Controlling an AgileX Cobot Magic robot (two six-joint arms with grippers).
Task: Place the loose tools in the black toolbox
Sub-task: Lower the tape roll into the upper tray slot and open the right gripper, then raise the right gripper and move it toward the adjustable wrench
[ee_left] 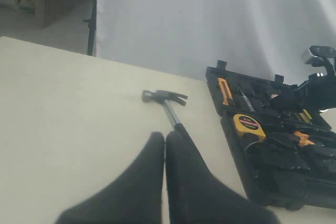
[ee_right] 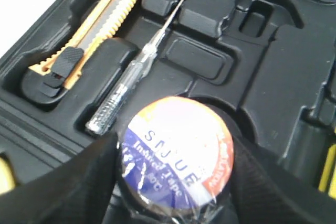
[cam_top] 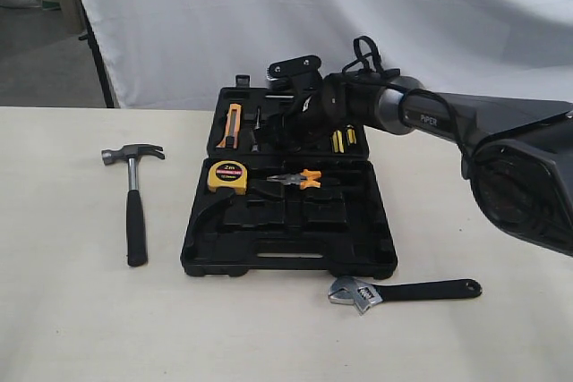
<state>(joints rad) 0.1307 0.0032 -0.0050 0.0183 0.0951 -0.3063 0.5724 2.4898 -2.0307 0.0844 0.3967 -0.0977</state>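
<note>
Though barely distinct against black toolbox [cam_top: 376,221], right tool [ee_right: 173,169] tight on tape roll [ee_right: 176,150]; left tool [ee_left: 164,139] together.

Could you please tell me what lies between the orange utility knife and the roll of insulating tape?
A clear-handled screwdriver lies there, as the right wrist view shows.

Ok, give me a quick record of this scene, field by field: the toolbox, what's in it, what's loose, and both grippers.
toolbox: black toolbox, open on the table
inside: tape measure, pliers, utility knife, tester screwdriver
loose on table: hammer, adjustable wrench
right gripper: shut on tape roll, over the box
left gripper: shut, empty
</note>
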